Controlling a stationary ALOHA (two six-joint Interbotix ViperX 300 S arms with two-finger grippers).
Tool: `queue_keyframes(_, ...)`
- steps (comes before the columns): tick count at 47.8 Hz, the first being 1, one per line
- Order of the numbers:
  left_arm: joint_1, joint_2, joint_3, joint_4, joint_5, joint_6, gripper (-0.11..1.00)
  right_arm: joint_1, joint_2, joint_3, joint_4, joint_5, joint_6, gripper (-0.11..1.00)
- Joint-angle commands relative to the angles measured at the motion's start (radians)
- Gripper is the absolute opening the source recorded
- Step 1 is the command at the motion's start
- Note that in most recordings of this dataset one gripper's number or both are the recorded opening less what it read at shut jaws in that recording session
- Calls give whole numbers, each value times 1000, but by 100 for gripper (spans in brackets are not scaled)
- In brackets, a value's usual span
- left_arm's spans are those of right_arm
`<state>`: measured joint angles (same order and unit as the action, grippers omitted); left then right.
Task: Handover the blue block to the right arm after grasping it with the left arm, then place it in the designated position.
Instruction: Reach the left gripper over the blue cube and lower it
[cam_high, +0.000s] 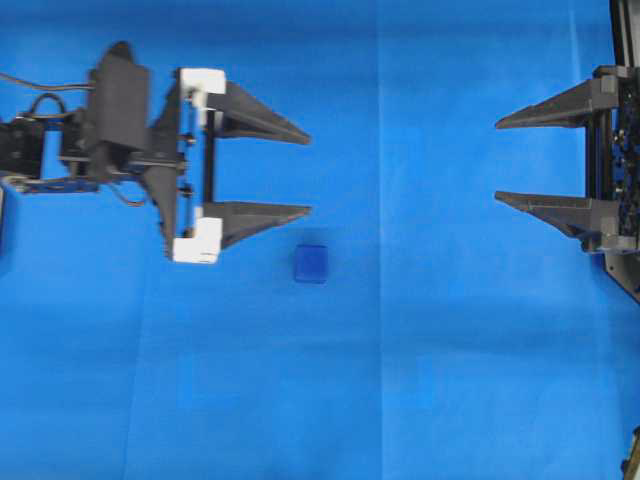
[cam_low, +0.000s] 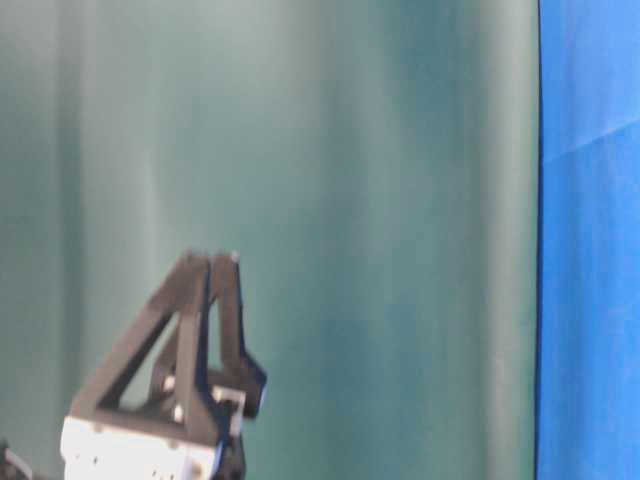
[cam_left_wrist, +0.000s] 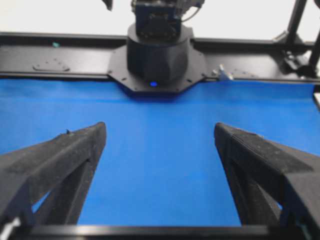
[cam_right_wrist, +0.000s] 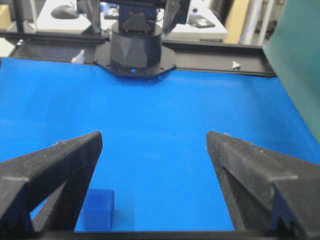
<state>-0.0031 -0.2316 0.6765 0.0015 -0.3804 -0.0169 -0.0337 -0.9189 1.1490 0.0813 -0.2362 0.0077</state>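
Two sets of jaws, both spread wide and both holding nothing, so none of the task is done yet. The blue block (cam_high: 310, 264) sits on the blue cloth surface (cam_high: 420, 400) roughly mid-table, just past and off to one side of the lower fingertip of the left gripper (cam_high: 305, 172) in the overhead view. That offset is my main worry: the block isn't between the fingers, it's outside the line of the lower one, and it doesn't show at all in the left wrist view (cam_left_wrist: 160, 145), only bare cloth between the two fingers. If the left arm drops straight from where it hangs, I'd guess that the lower finger lands on or beside the cube and shoves it away rather than straddling it. It needs to shift sideways first. Second thing, the cube is nearly the same colour as the cloth, so it's easy to misjudge its edges. It's also small with rounded corners, so an off-centre pinch could squirt it out. The right gripper (cam_high: 497, 161) waits well apart on the far side, and its wrist camera does catch the block (cam_right_wrist: 98, 209) low by its left finger. For the handover, the left needs to grip the cube leaving enough of it exposed, or the right has nothing to grab and it drops. I can't spot any marked target spot either.
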Motion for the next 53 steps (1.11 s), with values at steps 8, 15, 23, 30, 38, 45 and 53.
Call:
queue_keyframes(8, 0, 58, -107, 3, 58, 3, 93, -3, 5, -26, 3, -2, -2, 96)
queue_keyframes(15, 2, 58, -110, 2, 75, -3, 93, -5, 5, -26, 3, 6, -2, 96)
queue_keyframes(23, 0, 61, -121, 2, 130, -11, 93, -5, 5, -26, 3, 8, -2, 96)
queue_keyframes(30, 0, 71, -176, 2, 298, -29, 92, -3, 5, -26, 3, 8, -2, 96)
queue_keyframes(38, -9, 106, -290, 2, 560, -35, 92, -3, 5, -28, 3, 12, -2, 96)
queue_keyframes(45, -21, 149, -396, 2, 773, -31, 92, -3, 5, -28, 3, 21, -2, 96)
queue_keyframes(53, -23, 218, -523, 3, 1014, -34, 92, -5, 5, -28, 2, 26, -2, 96)
